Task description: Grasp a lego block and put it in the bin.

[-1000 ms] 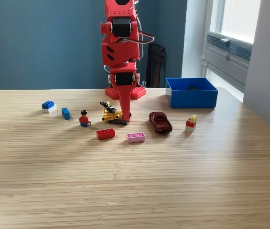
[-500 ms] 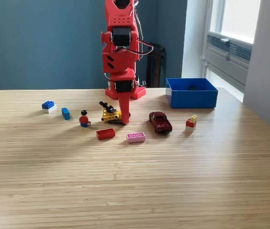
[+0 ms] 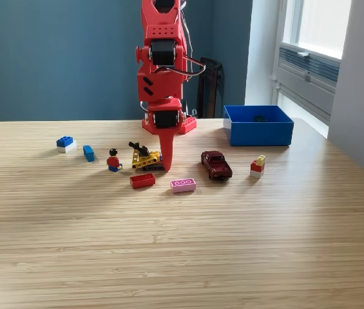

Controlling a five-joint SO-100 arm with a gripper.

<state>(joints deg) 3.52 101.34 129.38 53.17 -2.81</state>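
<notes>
Exterior view, on table (image 3: 182, 257): bin (image 3: 258, 125) far right, behind toy car (image 3: 216, 165). Small stack (image 3: 257, 166) right of car. Two flat bricks (image 3: 142, 181) (image 3: 183, 185) in front, side by side. Vehicle (image 3: 145, 156) touching pincer (image 3: 165, 163); figure (image 3: 113, 160) left of it, two more bricks (image 3: 89, 152) (image 3: 66, 143) farther left.

Matt wood-grain table (image 3: 233, 244), seemingly smooth blue plastic bin (image 3: 259, 133)

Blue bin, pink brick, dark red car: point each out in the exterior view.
blue bin (image 3: 261, 135): exterior view, on its front wall.
pink brick (image 3: 183, 185): exterior view, on its studded top.
dark red car (image 3: 216, 165): exterior view, on its roof.
</notes>
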